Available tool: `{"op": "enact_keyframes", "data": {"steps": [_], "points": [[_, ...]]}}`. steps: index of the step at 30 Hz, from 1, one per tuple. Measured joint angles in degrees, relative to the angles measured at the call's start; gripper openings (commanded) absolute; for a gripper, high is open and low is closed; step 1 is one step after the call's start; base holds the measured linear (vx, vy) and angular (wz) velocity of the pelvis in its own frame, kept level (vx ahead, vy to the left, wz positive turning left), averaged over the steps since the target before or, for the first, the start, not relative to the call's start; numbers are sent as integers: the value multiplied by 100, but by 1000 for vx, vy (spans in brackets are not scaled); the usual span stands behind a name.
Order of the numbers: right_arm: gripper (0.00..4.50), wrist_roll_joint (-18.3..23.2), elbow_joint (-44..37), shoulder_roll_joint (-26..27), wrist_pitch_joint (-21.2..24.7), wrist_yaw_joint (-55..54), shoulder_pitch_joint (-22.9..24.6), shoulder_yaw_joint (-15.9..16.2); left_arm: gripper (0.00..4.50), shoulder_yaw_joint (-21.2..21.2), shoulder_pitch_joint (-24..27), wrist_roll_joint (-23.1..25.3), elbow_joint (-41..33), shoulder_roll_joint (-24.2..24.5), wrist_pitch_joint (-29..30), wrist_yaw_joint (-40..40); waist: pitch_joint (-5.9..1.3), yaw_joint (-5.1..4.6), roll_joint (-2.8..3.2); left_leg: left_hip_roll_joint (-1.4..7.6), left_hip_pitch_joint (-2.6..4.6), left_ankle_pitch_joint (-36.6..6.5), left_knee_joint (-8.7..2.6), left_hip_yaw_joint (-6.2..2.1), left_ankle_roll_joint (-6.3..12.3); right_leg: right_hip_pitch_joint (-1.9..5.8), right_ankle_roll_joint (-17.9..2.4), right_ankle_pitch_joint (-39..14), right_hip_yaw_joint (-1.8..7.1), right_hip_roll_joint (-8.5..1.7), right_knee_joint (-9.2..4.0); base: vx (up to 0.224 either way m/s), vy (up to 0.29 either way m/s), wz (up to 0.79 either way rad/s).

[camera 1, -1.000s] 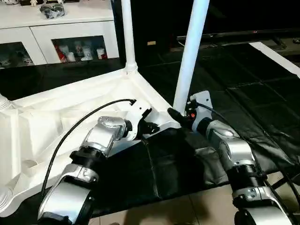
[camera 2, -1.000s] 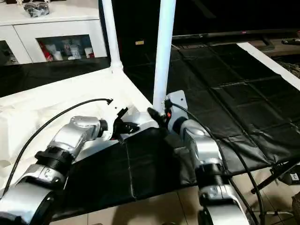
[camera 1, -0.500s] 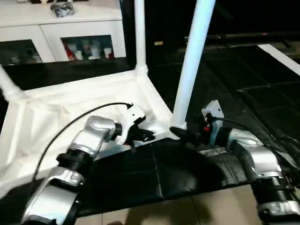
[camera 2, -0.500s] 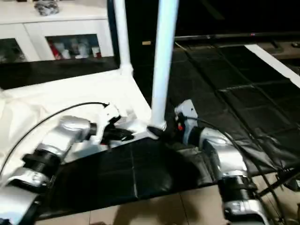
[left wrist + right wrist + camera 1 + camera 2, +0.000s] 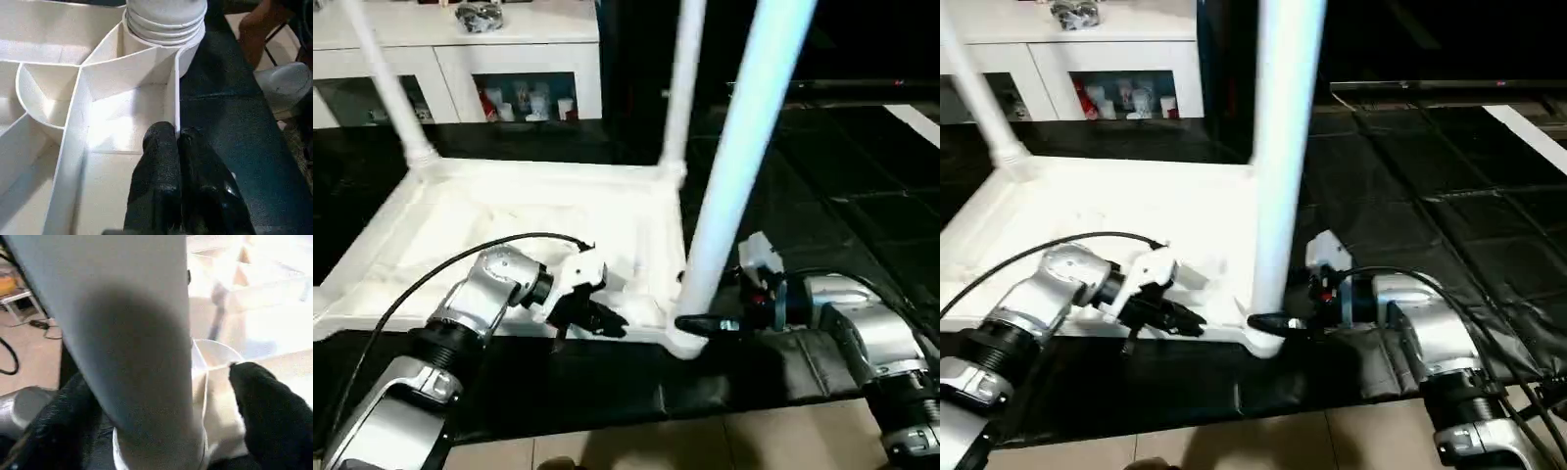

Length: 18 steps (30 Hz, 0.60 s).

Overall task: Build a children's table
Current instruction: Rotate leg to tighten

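Note:
The children's table lies upside down, its white top (image 5: 509, 211) showing the ribbed underside. Three white legs stand in corner sockets: the near leg (image 5: 744, 147), one at the far right (image 5: 677, 88) and one at the far left (image 5: 386, 83). My left gripper (image 5: 612, 321) is shut on the thin rim wall of the top's near edge, close to the near socket (image 5: 161, 24); the wall runs in between its fingers (image 5: 159, 152). My right gripper (image 5: 690, 328) is open, with one finger on each side of the near leg's base (image 5: 146, 357) just above its socket (image 5: 680, 343).
A white cabinet with glass doors (image 5: 509, 59) stands along the back. The table rests on a black quilted mat (image 5: 842, 196), which ends at tiled floor (image 5: 705, 446) in front of me. A low dark stand (image 5: 1430, 88) runs along the back right.
The whole view has swung, and the table top's near edge now lies across the picture. My left gripper keeps its hold on the rim. My right gripper stays at the near leg's base.

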Motion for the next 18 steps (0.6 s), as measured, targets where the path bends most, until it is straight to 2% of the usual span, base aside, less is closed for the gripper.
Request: {"op": "enact_keyframes", "data": {"steps": [5,16,18], "points": [[354,13,103,-49,30,223,-75,109,0,-10,0,1,0,10,-57,-26,0,-5,0,2,-1,0,-1,0,0,-2,4,-2,-2,0,2,0,0,0],[244,61,202,-169,126,520,-83,196,0,-30,-2,2,21,45,-199,-84,0,2,0,2,-2,0,0,0,0,-1,5,-3,-2,0,1,0,0,0],[239,61,183,-190,110,518,-89,196,0,-31,-19,3,39,38,-206,-84,0,6,0,2,0,0,0,0,0,0,5,-3,-2,0,2,0,0,0]]}}
